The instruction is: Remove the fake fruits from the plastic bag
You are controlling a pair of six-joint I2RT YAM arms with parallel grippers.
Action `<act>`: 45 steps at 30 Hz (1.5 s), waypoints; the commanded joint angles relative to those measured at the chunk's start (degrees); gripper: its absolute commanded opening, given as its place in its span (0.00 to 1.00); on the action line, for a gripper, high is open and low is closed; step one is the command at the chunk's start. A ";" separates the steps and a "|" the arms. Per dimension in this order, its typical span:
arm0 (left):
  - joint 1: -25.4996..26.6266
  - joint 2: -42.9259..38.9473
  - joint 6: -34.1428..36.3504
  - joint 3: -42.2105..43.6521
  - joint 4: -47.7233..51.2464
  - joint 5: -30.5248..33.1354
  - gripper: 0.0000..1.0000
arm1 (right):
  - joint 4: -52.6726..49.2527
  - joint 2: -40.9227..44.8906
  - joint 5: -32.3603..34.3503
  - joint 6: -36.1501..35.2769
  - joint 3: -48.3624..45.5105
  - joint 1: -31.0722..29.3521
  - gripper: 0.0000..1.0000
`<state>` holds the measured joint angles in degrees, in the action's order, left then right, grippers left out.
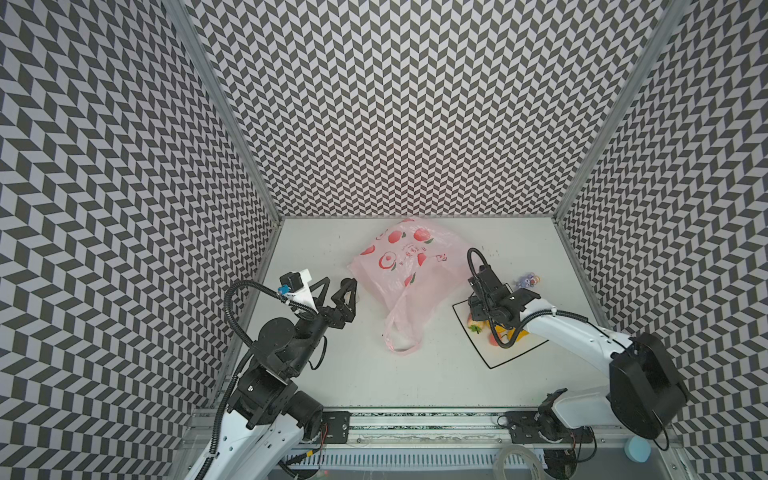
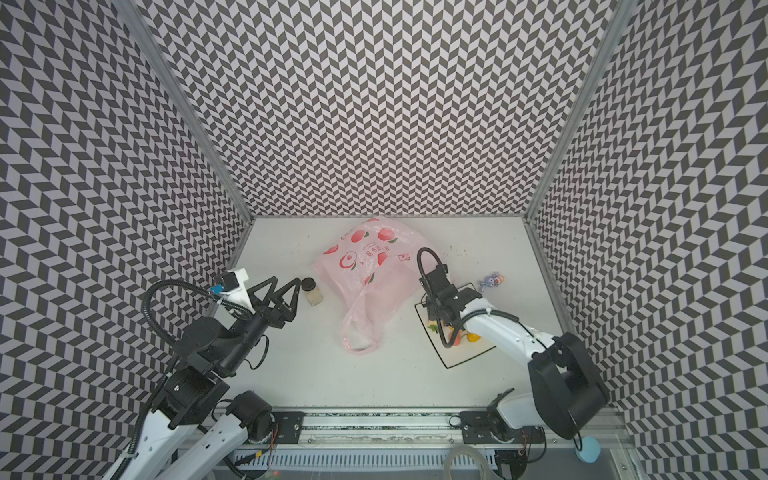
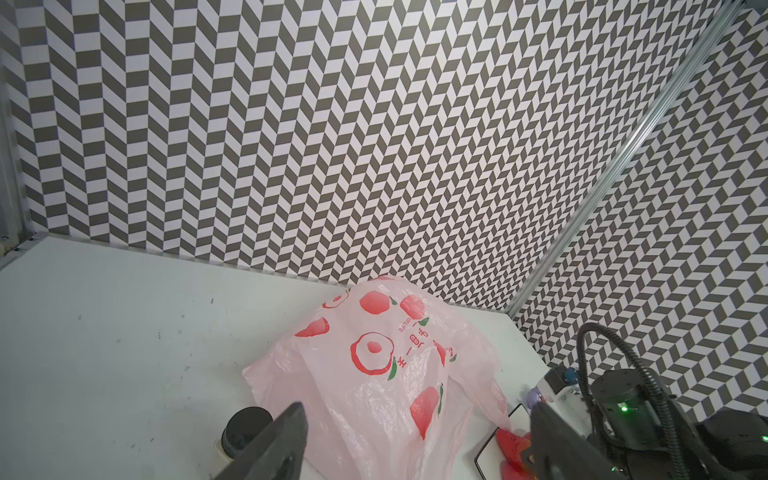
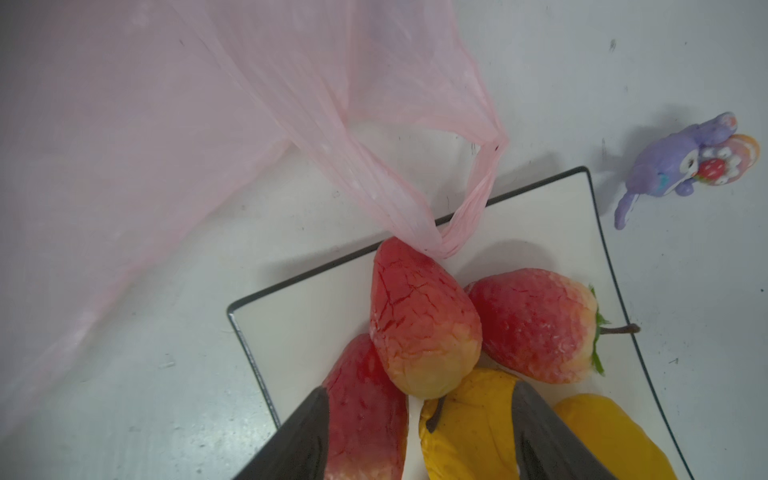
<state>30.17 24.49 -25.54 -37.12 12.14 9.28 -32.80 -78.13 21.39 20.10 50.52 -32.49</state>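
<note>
Closest to the lens in the right wrist view, the right gripper (image 4: 419, 388) is low over the white square plate (image 4: 299, 324). Its fingers (image 4: 299, 436) are spread apart and straddle a red strawberry (image 4: 365, 415) and a yellow fruit (image 4: 469, 415); both lie on the plate, and no squeeze is visible. The fake fruits are heaped there: two more strawberries (image 4: 424, 320) (image 4: 536, 324) and another yellow piece (image 4: 615, 436), all touching.

The plastic bag (image 1: 409, 266) is crumpled mid-worktop (image 1: 436, 382), toward the back wall. One bag handle (image 4: 469, 199) is draped over the plate rim and touches a strawberry; the other loop (image 1: 401, 332) lies toward the front. Cannot tell if any fruit is inside.

The left gripper (image 1: 338, 282) is raised just left of the bag, fingers released wide and empty. A small dark-lidded jar (image 2: 309, 286) stands between it and the bag. The purple toy figure (image 1: 527, 281) sits on the worktop beyond the plate.
</note>
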 commanded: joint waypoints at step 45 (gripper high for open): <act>-29.47 53.81 21.06 29.43 -86.52 3.78 0.93 | 107.02 -9.63 -18.03 -17.91 -38.28 31.79 0.76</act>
<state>1.08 75.64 -6.66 -7.97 -62.04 16.73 70.00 -88.90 4.58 2.68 11.31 -1.06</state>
